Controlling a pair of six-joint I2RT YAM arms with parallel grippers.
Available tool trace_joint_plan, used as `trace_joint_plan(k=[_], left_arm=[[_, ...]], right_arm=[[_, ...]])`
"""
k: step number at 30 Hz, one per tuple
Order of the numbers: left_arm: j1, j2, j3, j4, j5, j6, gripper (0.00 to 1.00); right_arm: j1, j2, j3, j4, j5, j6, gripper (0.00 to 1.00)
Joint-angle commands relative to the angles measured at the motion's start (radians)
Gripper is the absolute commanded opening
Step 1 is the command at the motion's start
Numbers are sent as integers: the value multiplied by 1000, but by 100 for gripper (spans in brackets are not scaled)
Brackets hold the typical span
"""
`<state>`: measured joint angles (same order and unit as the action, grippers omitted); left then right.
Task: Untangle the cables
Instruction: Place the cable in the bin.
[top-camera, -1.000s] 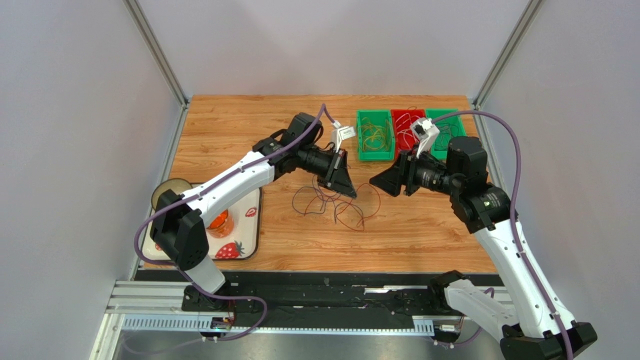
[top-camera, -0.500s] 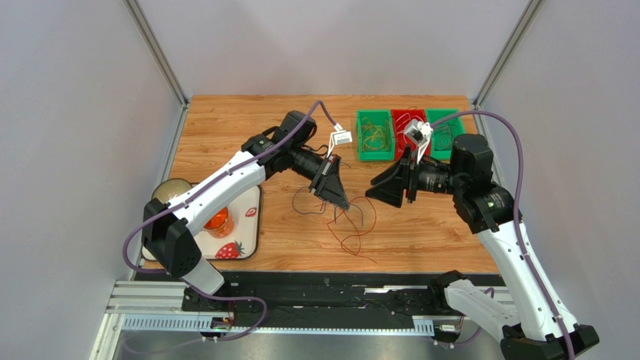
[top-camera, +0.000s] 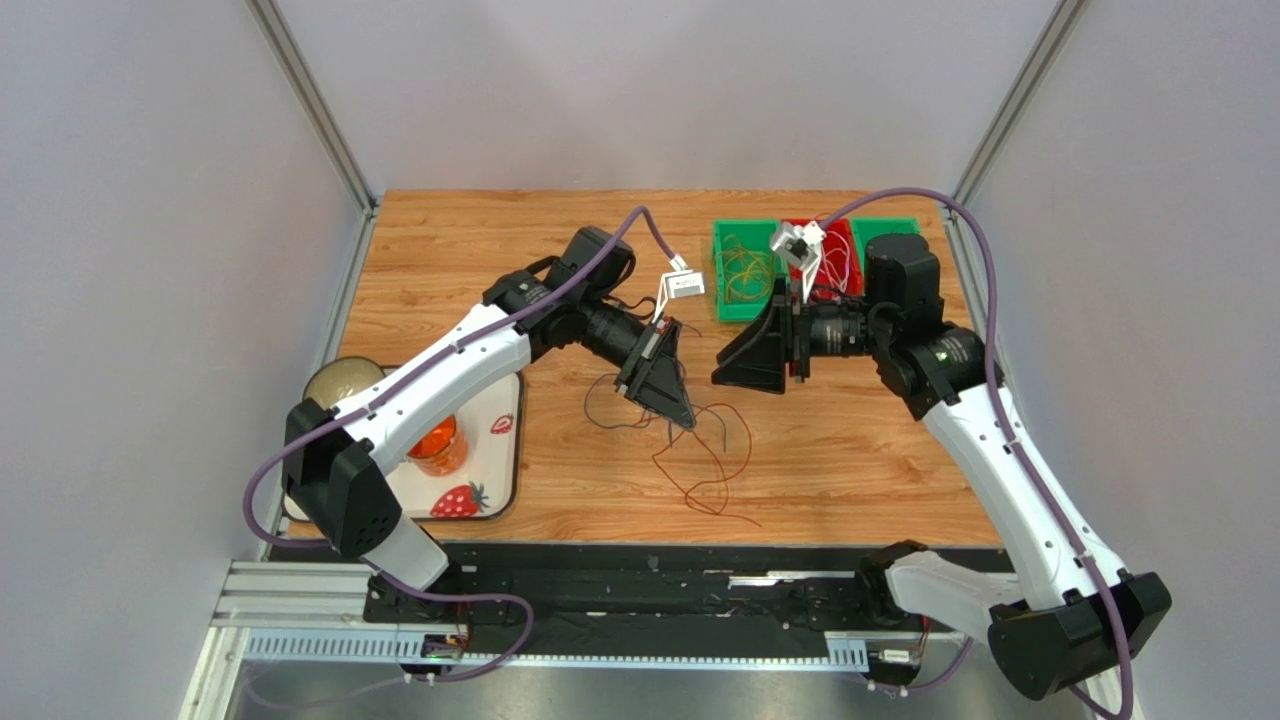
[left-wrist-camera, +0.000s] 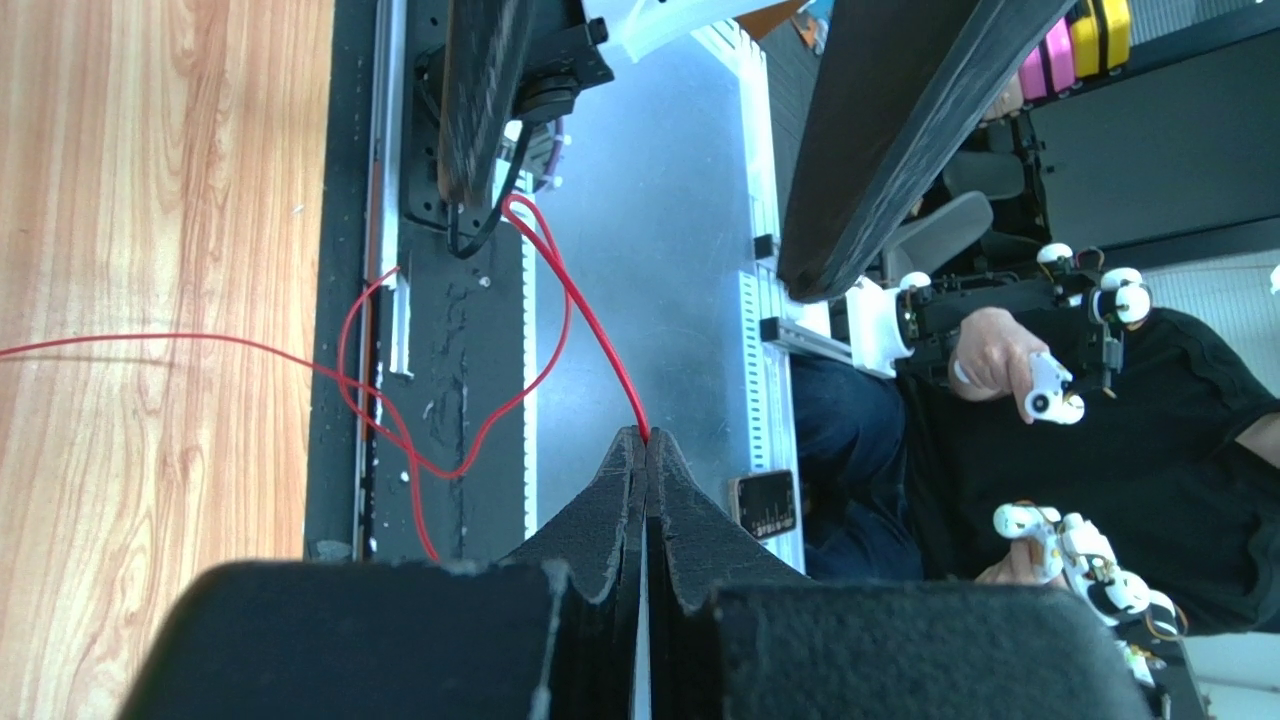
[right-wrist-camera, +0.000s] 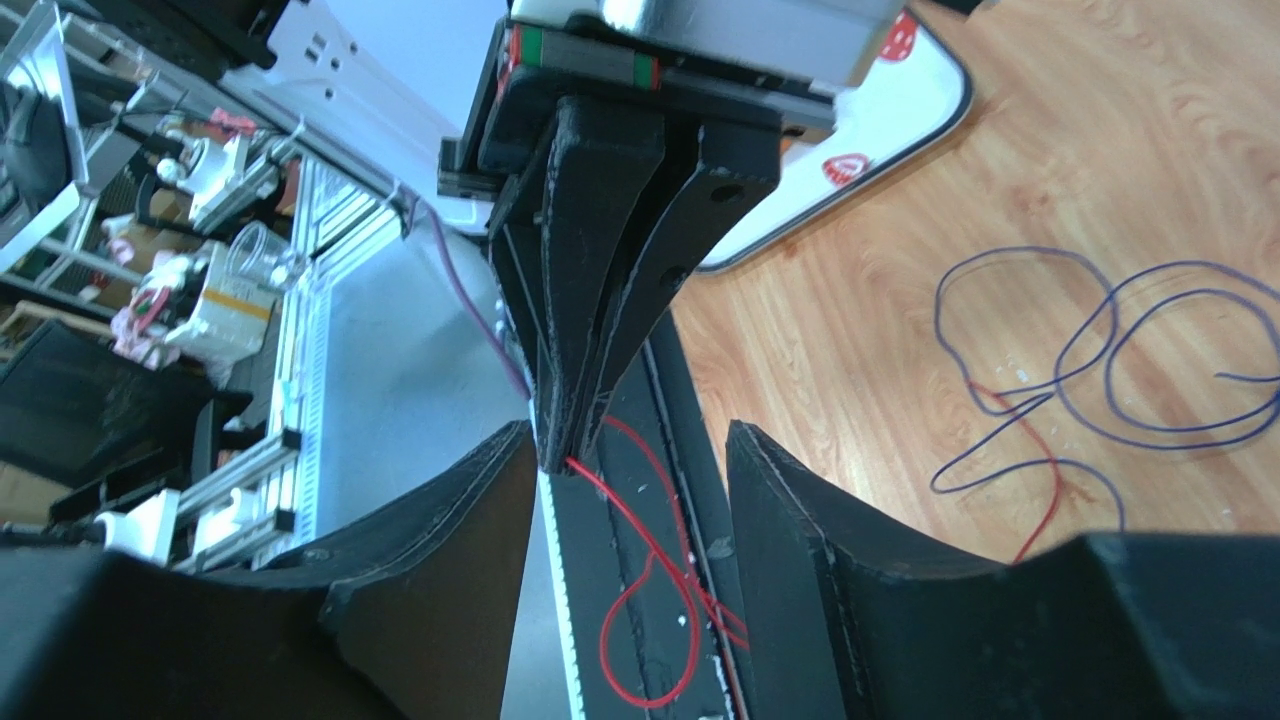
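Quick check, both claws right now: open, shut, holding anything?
Left claw: closed, pinching the red cable.
Right claw: open, holding nothing.

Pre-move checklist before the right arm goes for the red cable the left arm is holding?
1. Left end effector shut on red cable: ok.
2. Right end effector open, holding nothing: ok.
3. The two end effectors apart, not touching: ok in the top view.
4. Red cable free of purple cable: not ok, they cross on the table.
5. Red cable lined up between the right jaws: cannot tell, depth unclear.
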<state>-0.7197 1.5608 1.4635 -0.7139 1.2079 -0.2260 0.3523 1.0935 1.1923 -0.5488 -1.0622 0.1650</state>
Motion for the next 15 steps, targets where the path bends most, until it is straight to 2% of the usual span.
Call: trace_joint_plan(k=[1, 15], left_arm=[[-3, -53, 31, -12, 42, 56, 0], [-3, -64, 60, -88, 45, 112, 0]], right_arm=[[31, 14, 32, -43, -50, -61, 52], [91, 49, 12, -102, -65, -124, 44]])
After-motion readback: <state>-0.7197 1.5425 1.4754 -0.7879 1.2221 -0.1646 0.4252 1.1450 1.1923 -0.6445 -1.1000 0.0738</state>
